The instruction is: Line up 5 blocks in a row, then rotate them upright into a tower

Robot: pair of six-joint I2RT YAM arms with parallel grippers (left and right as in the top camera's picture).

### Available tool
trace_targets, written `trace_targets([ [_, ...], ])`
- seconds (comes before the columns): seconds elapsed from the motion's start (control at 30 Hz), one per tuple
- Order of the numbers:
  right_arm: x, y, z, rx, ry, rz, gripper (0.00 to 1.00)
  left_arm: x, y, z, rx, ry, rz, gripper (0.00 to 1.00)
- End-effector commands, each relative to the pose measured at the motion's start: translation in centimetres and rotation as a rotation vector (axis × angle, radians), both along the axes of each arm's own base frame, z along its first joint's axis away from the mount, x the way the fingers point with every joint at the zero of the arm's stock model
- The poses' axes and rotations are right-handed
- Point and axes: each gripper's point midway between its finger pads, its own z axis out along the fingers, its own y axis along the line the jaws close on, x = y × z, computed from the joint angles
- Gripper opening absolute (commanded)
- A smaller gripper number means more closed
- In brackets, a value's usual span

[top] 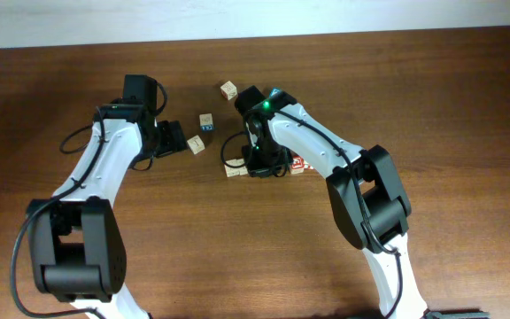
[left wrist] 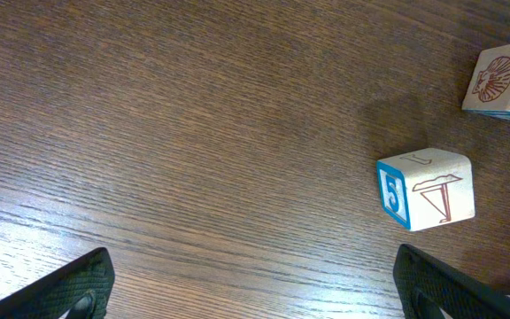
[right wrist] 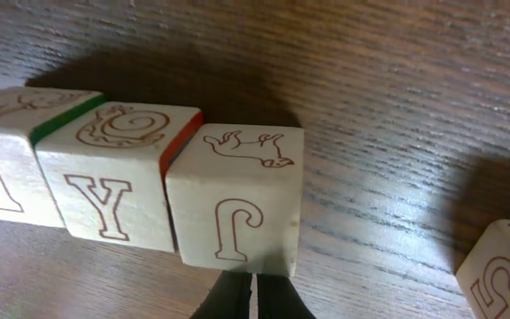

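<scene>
Three pale blocks stand side by side in the right wrist view: one at the left edge (right wrist: pixel 7 155), a Y block (right wrist: pixel 113 177) and a J block (right wrist: pixel 237 199). My right gripper (right wrist: pixel 253 299) is shut with nothing in it, its tips right at the J block's near face. A fourth block (right wrist: pixel 503 266) lies apart at the lower right. From overhead my right gripper (top: pixel 264 167) covers only the row's right end; its other two blocks and a red-and-white-topped block (top: pixel 297 165) show beside it. Another block (top: pixel 229 89) lies farther back. My left gripper (left wrist: pixel 255 297) is open over bare wood.
Ahead of the left gripper lie a tan cube with a blue 5 side (left wrist: pixel 425 189) and a shell-printed cube (left wrist: pixel 501 81). Overhead they sit at the left arm's tip (top: pixel 196 144) and just behind it (top: pixel 206 121). The table's far edge (top: pixel 255 35) runs along the top.
</scene>
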Motion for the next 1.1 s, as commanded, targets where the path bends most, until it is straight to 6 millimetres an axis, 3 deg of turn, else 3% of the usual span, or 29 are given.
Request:
trace_targets([
  [0.0,-0.1,0.1,-0.3,-0.004,0.002,-0.006,0.07,0.5,0.0,0.4,-0.008,-0.013,0.013,0.99],
  [0.67,-0.1,0.1,-0.3,-0.001,0.007,-0.012,0.04,0.5,0.0,0.4,-0.008,-0.014,0.013,0.99],
  [0.8,-0.8,-0.7,2.6,-0.009,0.041,0.01,0.04,0.5,0.0,0.4,-0.008,-0.013,0.013,0.99],
  [0.93,0.5,-1.9,6.9,0.0,-0.008,0.007,0.08,0.5,0.0,0.4,-0.008,-0.014,0.013,0.99],
  [1.0,1.6,-3.4,8.5,-0.015,-0.039,-0.021,0.13,0.5,0.0,0.4,-0.008,-0.013,0.013,0.99],
  [1.07,2.4,-5.3,8.9,-0.045,-0.049,-0.055,0.16,0.5,0.0,0.4,-0.008,-0.013,0.013,0.99],
])
